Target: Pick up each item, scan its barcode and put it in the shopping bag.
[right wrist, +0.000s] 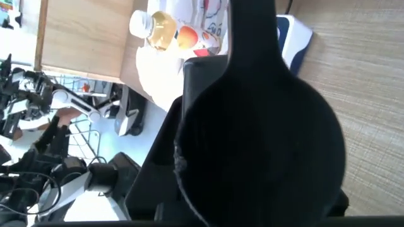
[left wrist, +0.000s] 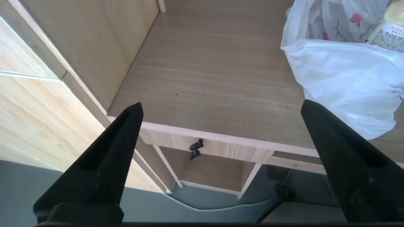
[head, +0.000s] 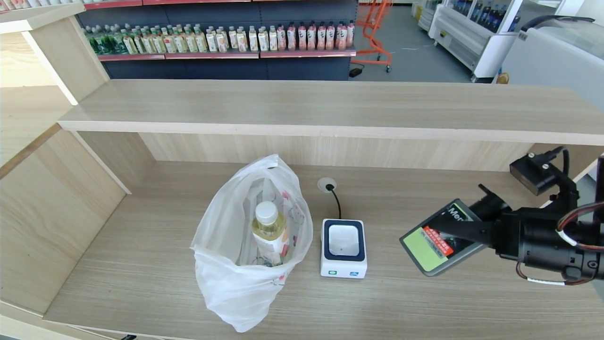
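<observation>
My right gripper [head: 465, 229] is shut on a flat grey packet [head: 436, 242] with a green and red label, held above the counter to the right of the scanner [head: 343, 247]. The packet [right wrist: 259, 151] looms dark and close in the right wrist view. The scanner is a white box with a dark blue rim around its window. Left of it stands the white plastic shopping bag [head: 226, 269], mouth open, with a bottle of yellow drink [head: 269, 229] upright inside. My left gripper [left wrist: 221, 164] is open, held off the counter's front edge near the bag [left wrist: 347, 69].
The wooden counter [head: 141, 264] has a raised shelf [head: 321, 106] behind and a side wall on the left. A black cable [head: 336, 200] runs from the scanner to a round hole in the counter. Store shelves with bottles stand far behind.
</observation>
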### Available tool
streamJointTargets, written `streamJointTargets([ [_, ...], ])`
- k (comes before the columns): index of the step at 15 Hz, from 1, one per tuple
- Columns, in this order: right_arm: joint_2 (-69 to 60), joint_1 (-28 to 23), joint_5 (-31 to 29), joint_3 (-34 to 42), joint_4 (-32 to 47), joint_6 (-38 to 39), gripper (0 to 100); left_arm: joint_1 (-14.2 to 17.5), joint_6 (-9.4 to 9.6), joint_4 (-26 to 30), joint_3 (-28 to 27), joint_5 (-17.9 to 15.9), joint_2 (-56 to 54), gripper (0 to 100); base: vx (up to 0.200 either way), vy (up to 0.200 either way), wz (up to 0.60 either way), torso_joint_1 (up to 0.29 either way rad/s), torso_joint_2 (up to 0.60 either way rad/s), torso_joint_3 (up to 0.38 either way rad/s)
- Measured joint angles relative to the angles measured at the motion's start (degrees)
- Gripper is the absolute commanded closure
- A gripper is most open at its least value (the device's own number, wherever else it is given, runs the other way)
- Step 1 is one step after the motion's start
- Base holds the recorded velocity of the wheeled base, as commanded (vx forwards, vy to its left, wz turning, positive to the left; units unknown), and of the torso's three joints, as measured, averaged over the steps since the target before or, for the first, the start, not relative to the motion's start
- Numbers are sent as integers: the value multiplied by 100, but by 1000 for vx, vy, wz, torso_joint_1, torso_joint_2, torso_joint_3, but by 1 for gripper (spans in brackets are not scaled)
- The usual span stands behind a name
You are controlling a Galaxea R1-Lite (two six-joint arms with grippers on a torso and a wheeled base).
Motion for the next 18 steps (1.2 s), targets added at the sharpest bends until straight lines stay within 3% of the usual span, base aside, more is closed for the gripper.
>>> streamJointTargets([
  [5, 822, 258, -201, -33, -358, -1431, 100, 0, 0, -1, 0, 0, 0, 0, 0, 0, 0, 0, 0, 0],
  [10, 1665, 297, -197, -46, -1445, -1486, 100, 5, 2, -1, 0, 0, 0, 0, 0, 0, 0, 0, 0, 0],
  [18, 2840, 823, -206, -529, -2099, -1486, 100, 0, 0, 0, 0, -2, 0, 0, 0, 0, 0, 0, 0, 0],
])
